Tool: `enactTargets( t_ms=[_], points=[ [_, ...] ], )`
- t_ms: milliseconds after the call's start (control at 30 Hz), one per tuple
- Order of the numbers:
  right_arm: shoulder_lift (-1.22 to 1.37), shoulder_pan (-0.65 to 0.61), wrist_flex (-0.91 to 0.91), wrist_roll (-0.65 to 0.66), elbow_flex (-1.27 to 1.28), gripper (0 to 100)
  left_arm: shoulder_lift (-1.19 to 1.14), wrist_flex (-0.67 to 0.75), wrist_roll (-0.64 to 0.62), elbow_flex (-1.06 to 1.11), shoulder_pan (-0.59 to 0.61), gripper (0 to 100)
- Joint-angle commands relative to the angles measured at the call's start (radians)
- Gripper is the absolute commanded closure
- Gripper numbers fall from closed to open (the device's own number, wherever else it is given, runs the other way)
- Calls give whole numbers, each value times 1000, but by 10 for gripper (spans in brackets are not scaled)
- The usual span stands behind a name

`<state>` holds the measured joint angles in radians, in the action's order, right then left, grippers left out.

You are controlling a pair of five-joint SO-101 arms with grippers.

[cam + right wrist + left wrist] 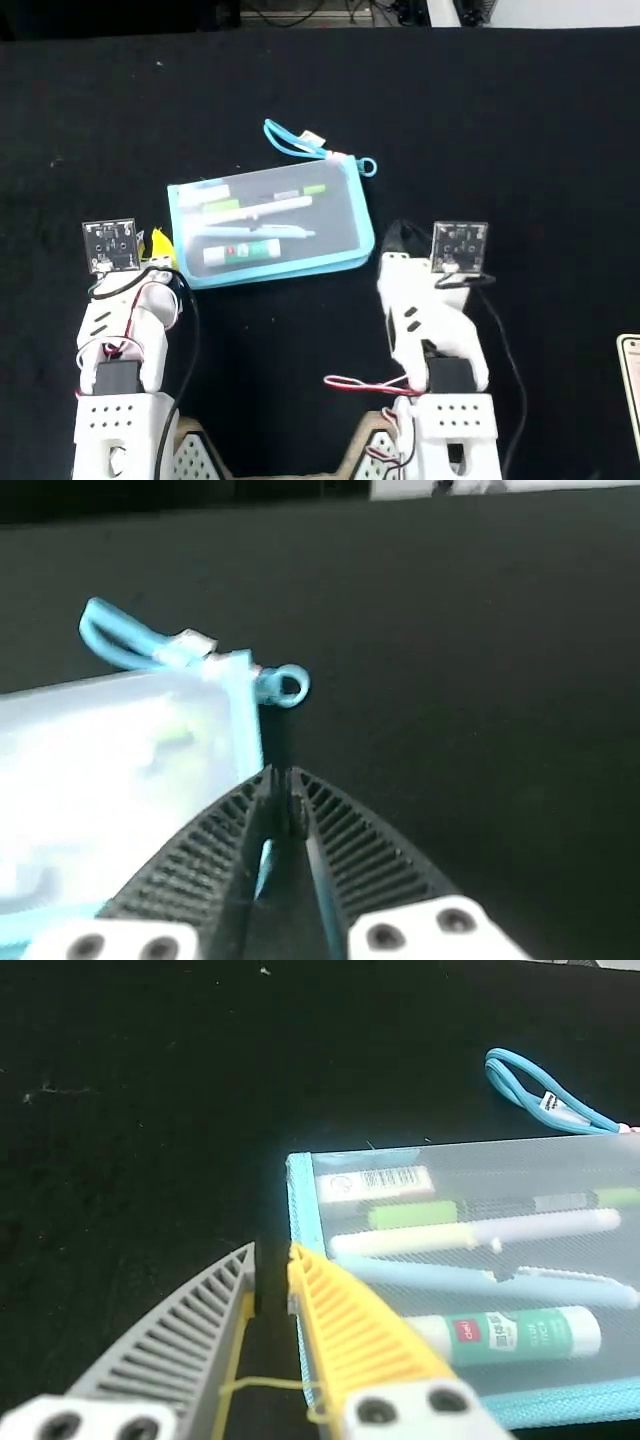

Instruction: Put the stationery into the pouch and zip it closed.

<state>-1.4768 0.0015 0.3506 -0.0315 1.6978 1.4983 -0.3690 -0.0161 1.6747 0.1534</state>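
- Over the black table [500, 120] now, and we find the pouch [268, 225] lying flat near its centre, long side running from 9 to 3 o'clock with a slight tilt.
- Through the clear front we can make out the stationery inside: a white pen [480, 1232], a pale blue pen [500, 1278] just beside it, and a glue stick [510, 1332] with a green label along the near edge.
- A blue strap [290, 140] curls on the cloth off the pouch's 12 o'clock side, and the ring pull [368, 166] sits at the 1 o'clock corner.
- The left gripper [272, 1255] is at the pouch's 9 o'clock end. Its jaws stand a narrow gap apart with bare table between them and nothing in their hold.
- Its yellow finger [350, 1330] lies over the pouch's blue border, and the grey finger [190, 1330] is out over the cloth.
- The right gripper [280, 773] is at the 3 o'clock end, a little clear of the pouch's edge, with its black jaws brought together at the tips.
- We see a sliver of blue between those jaws lower down, but they do not pinch the border.
- Out at 4 o'clock, at the table's edge, lies a pale flat object [630, 385].
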Motion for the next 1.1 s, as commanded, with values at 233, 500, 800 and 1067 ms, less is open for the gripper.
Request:
enactTargets(
  t_ms=[233, 500, 800, 1067],
  points=[
    [-143, 25, 153, 3, -1, 984, 14, 26, -3, 16, 8, 932],
    [-183, 23, 218, 8, -1, 983, 14, 26, -3, 15, 8, 934],
    [-177, 23, 322, 8, -1, 983, 14, 26, -3, 13, 8, 934],
    [-186, 28, 496, 8, -1, 983, 14, 26, -3, 16, 8, 932]
  ],
)
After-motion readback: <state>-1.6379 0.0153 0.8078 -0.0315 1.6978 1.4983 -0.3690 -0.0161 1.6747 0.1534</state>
